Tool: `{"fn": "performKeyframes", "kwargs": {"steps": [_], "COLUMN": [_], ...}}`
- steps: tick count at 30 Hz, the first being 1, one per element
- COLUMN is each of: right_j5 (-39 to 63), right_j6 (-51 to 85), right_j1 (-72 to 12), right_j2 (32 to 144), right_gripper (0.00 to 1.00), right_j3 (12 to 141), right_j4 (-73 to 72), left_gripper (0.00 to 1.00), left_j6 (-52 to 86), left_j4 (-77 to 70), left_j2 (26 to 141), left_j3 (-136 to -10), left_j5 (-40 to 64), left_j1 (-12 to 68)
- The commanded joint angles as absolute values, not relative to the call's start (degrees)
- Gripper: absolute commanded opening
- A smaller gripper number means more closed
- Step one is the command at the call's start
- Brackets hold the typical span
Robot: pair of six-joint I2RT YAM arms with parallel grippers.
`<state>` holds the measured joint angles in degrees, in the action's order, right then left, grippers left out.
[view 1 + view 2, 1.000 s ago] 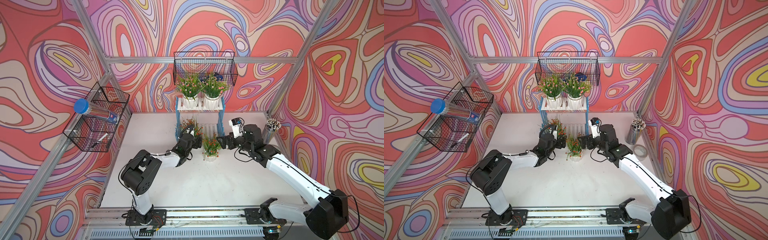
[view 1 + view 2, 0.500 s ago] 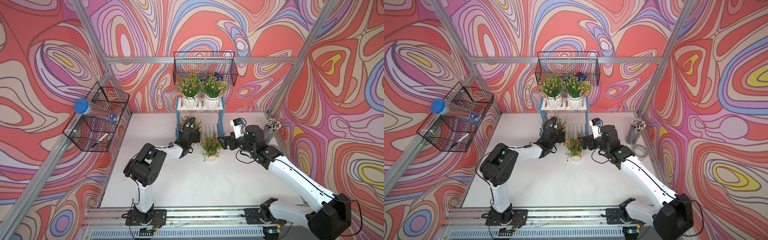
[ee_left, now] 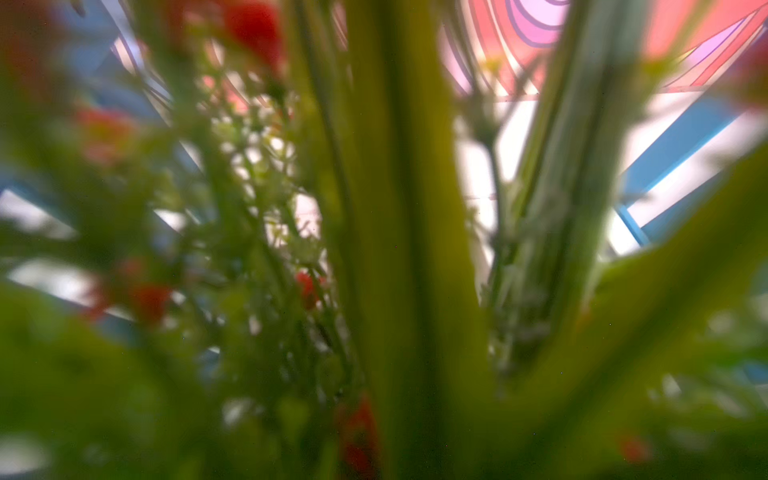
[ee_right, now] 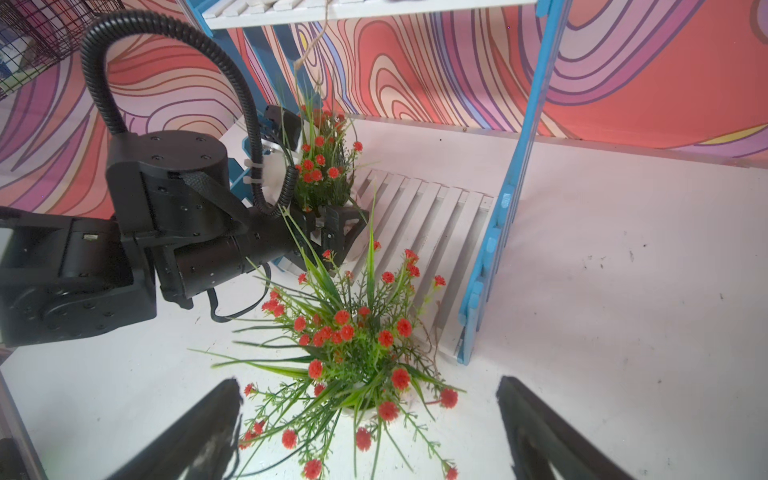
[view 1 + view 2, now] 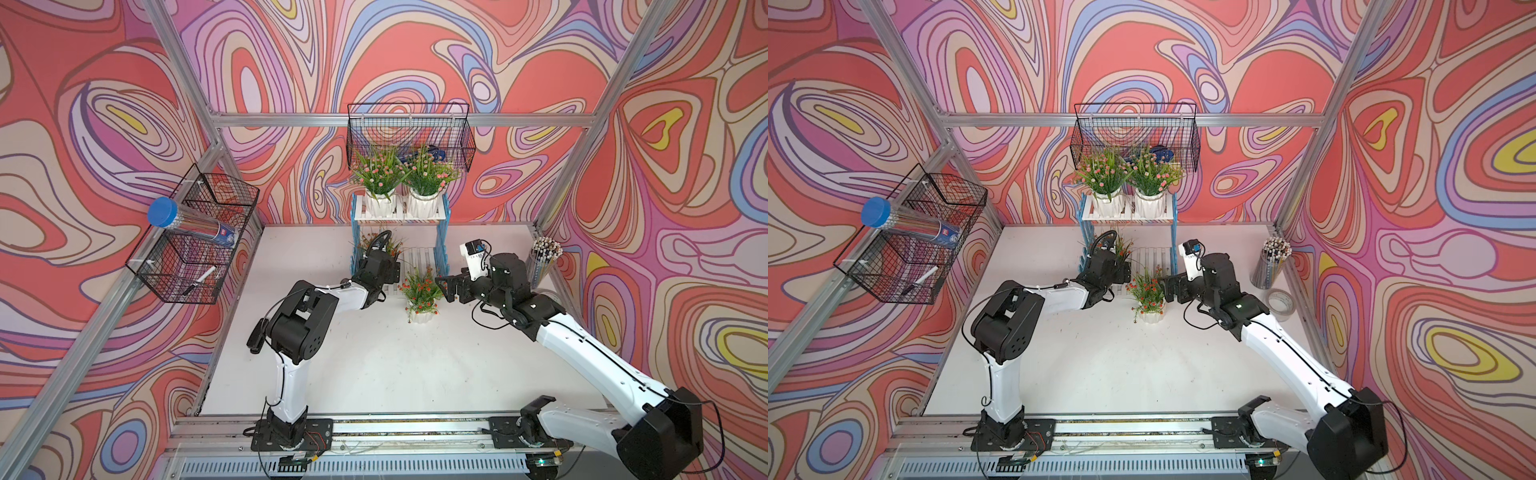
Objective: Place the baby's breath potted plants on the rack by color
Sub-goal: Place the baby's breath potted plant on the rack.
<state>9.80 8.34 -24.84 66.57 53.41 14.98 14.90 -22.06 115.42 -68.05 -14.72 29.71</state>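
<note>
The rack (image 5: 441, 232) (image 5: 1173, 232) stands at the back, and two baby's breath potted plants with pink blossoms (image 5: 380, 174) (image 5: 428, 176) sit on its top board. My left gripper (image 5: 384, 259) (image 4: 330, 232) reaches into the lower tier at its left end, shut on the pot of a red-orange plant (image 5: 1123, 247) (image 4: 322, 166). Blurred stems (image 3: 399, 249) fill the left wrist view. A second red-orange plant (image 5: 419, 291) (image 4: 353, 345) stands on the table before the rack. My right gripper (image 5: 446, 289) (image 4: 370, 432) is open just right of it, its fingers apart from the foliage.
The lower slats (image 4: 428, 220) are bare to the right of the held plant. A pencil cup (image 5: 542, 262) and a tape roll (image 5: 1281, 305) sit at the right edge. Black wire baskets hang on the back wall (image 5: 409, 133) and the left frame (image 5: 195, 245).
My left arm has carried the red-orange plant a little lower and farther back in the rack's lower tier. The right gripper has barely shifted beside the standing plant.
</note>
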Motion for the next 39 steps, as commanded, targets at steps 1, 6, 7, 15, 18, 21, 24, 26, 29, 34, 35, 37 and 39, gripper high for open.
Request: {"fn": "performKeyframes", "kwargs": {"steps": [1,6,7,15,18,21,24,26,29,34,35,37,39], "right_j5": [8.8,10.61,10.79,10.82,10.81,11.01,10.86,11.13,11.44,11.63,11.69,11.81,11.82], "right_j6": [7.78,7.54,7.57,7.61,7.85,8.23,8.39,8.7,8.99,9.16,9.14,9.06,9.05], "right_j1": [-25.0,-24.99,-25.04,-25.03,-25.02,-24.98,-24.99,-25.05,-25.03,-25.05,-25.0,-25.0,-25.05], "right_j2": [65.13,64.61,64.51,63.9,63.9,63.72,63.54,63.63,63.8,63.5,63.33,62.94,62.48], "right_gripper": [0.98,0.98,0.98,0.98,0.98,0.98,0.98,0.98,0.98,0.98,0.98,0.98,0.98], "right_j3": [52.22,51.64,51.43,50.73,50.48,50.3,50.1,49.93,49.83,50.1,50.2,50.1,49.86], "right_j4": [15.12,14.81,14.72,14.61,14.35,14.11,13.9,13.65,13.23,13.35,13.57,14.2,15.11], "left_gripper": [0.63,0.72,0.79,1.0,1.0,1.0,1.0,1.0,1.0,1.0,1.0,1.0,1.0], "left_j6": [14.08,14.3,14.48,16.87,17.85,18.63,18.94,19.65,20.21,20.79,21.24,22.09,22.85], "left_j4": [-23.66,-23.93,-24.42,-26.2,-24.97,-24.34,-23.02,-21.44,-20.72,-14.93,-13.71,-11.31,-9.61], "left_j2": [115.82,115.8,115.61,112.24,110.92,108.78,106.4,104.49,101.71,97.54,96.53,94.46,92.11], "left_j3": [-70.4,-69.89,-69.35,-65.55,-64.64,-62.95,-61.65,-60.98,-59.3,-59.17,-59.01,-58.66,-57.5], "left_j5": [-16.68,-16.78,-16.5,-15.41,-14.96,-14.33,-15.16,-15.36,-14.38,-14.24,-13.85,-13.38,-12.61], "left_j1": [29.47,29.27,29.31,29.34,29.36,29.63,30.23,30.5,31.25,32.86,33.11,33.47,33.75]}}
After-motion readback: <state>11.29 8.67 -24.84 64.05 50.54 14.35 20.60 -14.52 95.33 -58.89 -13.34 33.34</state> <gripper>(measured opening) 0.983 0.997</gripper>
